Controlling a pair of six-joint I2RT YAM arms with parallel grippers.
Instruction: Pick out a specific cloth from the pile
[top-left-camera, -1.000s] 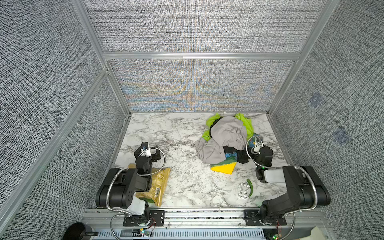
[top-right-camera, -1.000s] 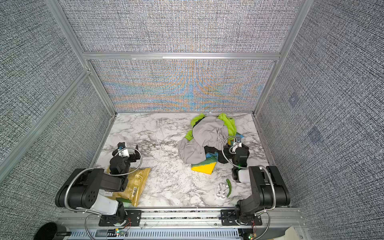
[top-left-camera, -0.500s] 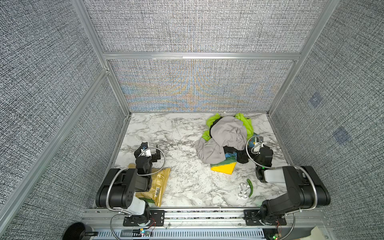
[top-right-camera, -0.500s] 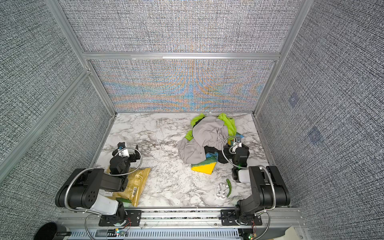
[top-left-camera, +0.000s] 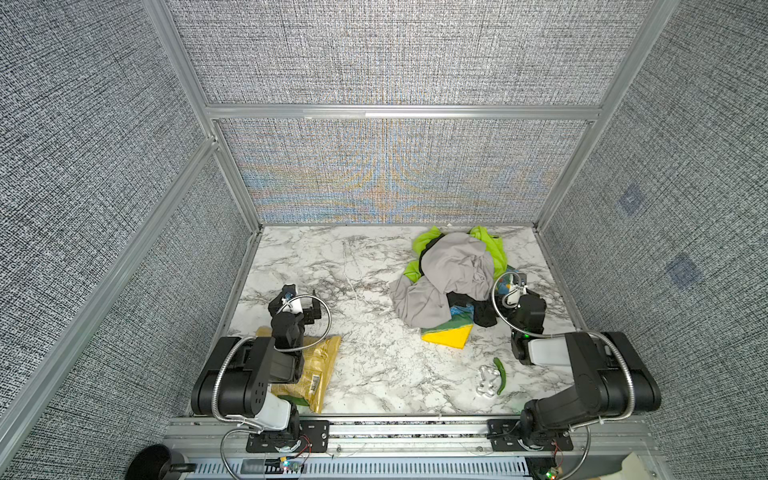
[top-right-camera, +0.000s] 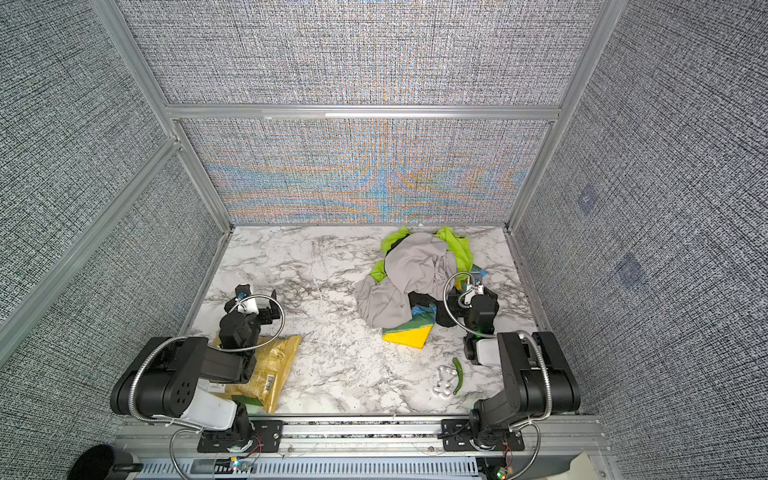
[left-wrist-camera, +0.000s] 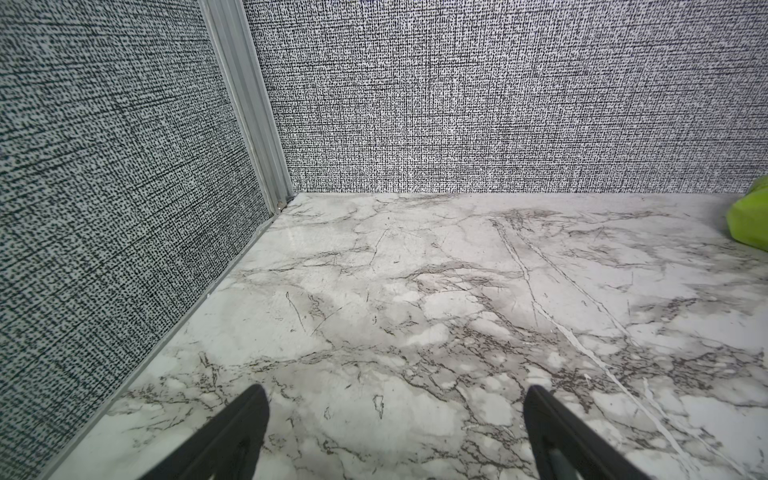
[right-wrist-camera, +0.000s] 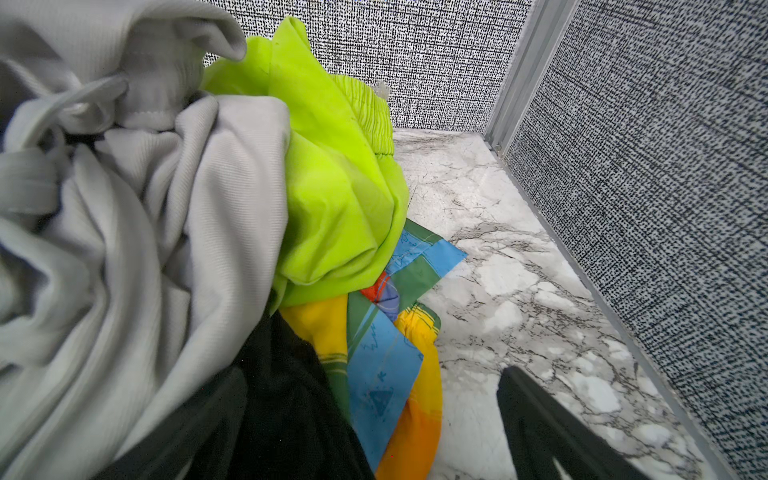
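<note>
Sitting toward the far right corner of the desk (top-left-camera: 374, 374), the pile (top-left-camera: 451, 276) is spreading down along the right edge. On top, the grey cloth (top-left-camera: 440, 299) is covering most of it. At the far side the lime-green cloth (top-left-camera: 494, 249) is poking out. At the near side the patterned cloth (top-left-camera: 448, 334) is sticking out, its yellow corner lying flat on the marble. At the pile's near-right side the black cloth (top-left-camera: 482, 313) is lying tucked under the grey cloth and resting over the patterned cloth.

Right at that black cloth the right gripper (right-wrist-camera: 374, 374) is hovering, jaws spread wide, clamping nothing. In the right wrist view one finger is sitting over the black fabric and the other over bare marble; can't tell if either is touching.

Near the left edge the left gripper (left-wrist-camera: 397, 392) is hanging low over bare marble, jaws wide apart, holding nothing, well apart from the pile. At the near left corner the snack bag (top-left-camera: 322, 365) is lying partly under the left arm. Toward the near right corner a green curved item (top-left-camera: 500, 376) and a small pale object (top-left-camera: 486, 379) are lying just beside each other.
</note>
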